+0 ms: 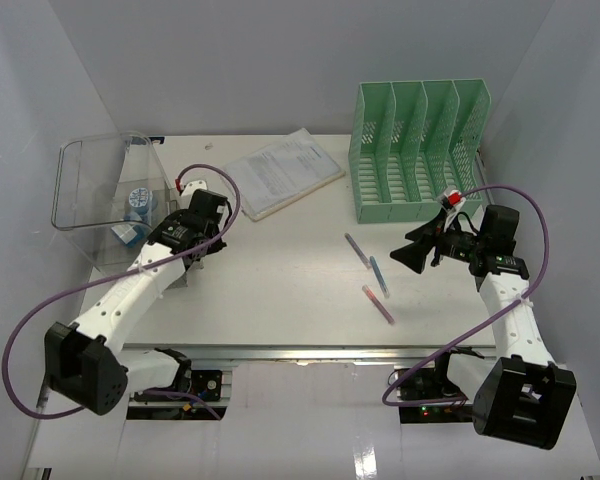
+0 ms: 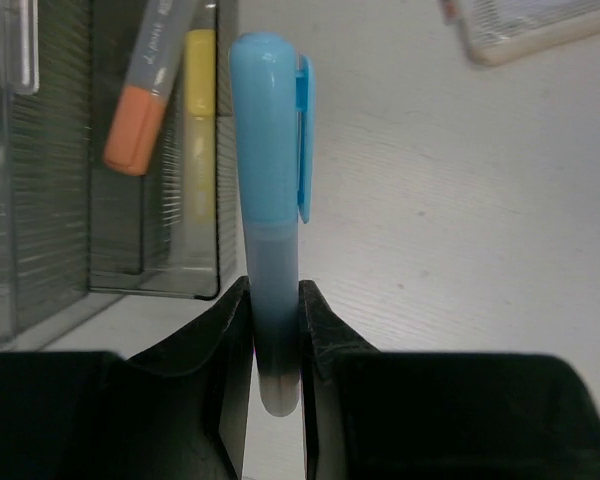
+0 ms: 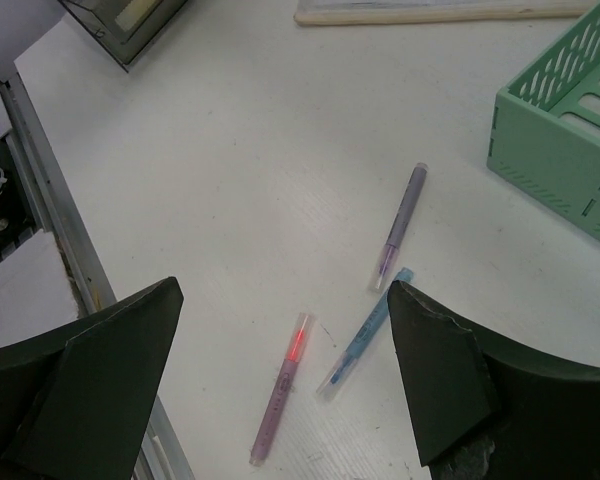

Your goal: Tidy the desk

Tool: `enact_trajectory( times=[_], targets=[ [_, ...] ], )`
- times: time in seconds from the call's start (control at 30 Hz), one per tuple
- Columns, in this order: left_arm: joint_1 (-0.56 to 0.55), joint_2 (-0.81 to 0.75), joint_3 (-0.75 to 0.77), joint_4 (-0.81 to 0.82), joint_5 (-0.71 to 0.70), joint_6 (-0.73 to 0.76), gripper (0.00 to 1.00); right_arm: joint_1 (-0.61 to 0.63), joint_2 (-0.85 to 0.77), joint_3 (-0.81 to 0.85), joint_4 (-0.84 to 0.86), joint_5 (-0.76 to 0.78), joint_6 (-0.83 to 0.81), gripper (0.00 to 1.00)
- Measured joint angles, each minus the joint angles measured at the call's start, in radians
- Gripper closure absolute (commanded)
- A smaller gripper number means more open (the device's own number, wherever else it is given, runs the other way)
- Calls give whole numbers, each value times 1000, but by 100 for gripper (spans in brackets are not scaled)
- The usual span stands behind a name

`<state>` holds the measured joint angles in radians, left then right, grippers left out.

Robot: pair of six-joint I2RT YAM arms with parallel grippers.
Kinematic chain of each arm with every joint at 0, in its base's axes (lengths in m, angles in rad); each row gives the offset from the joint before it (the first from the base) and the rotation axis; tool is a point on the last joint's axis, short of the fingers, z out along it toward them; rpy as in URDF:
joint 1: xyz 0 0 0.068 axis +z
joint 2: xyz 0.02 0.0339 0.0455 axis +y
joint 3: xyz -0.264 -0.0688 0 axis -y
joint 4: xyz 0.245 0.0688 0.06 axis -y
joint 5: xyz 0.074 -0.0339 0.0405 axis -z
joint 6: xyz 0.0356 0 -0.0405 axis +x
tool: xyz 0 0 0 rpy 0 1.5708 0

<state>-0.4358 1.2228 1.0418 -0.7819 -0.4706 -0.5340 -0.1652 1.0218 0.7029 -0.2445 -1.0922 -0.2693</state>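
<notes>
— Which arm is nearer the blue pen [image 3: 365, 335]?
— The right gripper [image 3: 285, 295], jaws spread wide, hangs just right of it. The pen lies on the desk [image 1: 280, 300], its length running far to near. The left gripper [image 2: 273, 300] pinches a blue highlighter [image 2: 270, 150], far left.

White surface [image 1: 280, 290], metal rail [image 1: 310, 350] along near edge. Mint-green file rack [image 1: 420, 150] upright at far right. Just left of rack: paper sheets [image 1: 280, 175] flat, askew. Well left of rack, beyond papers: clear plastic bin [image 1: 100, 190]. In front of rack, three pens flat, close together: purple pen [image 1: 357, 247] nearest rack, blue pen [image 1: 378, 275] next, pink pen [image 1: 378, 303] farthest.
</notes>
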Motion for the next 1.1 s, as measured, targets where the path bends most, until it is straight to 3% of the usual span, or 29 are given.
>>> enact_trajectory(
  times=[0.43, 0.6, 0.7, 0.77, 1.1],
  targets=[
    [64, 321, 254, -97, -228, 105, 88, -43, 0, -13, -20, -61, -4, 10],
    [101, 374, 257, -120, -269, 116, 71, -46, 0, -13, -23, -77, -4, 10],
    [116, 386, 259, -131, -278, 126, 40, -51, 0, -13, -23, -87, -4, 10],
    [120, 390, 268, -135, -278, 134, 30, -52, 0, -13, -23, -91, -4, 10],
    [120, 384, 304, -134, -210, 155, 29, -65, 0, -13, -23, -110, -4, 10]
  ],
)
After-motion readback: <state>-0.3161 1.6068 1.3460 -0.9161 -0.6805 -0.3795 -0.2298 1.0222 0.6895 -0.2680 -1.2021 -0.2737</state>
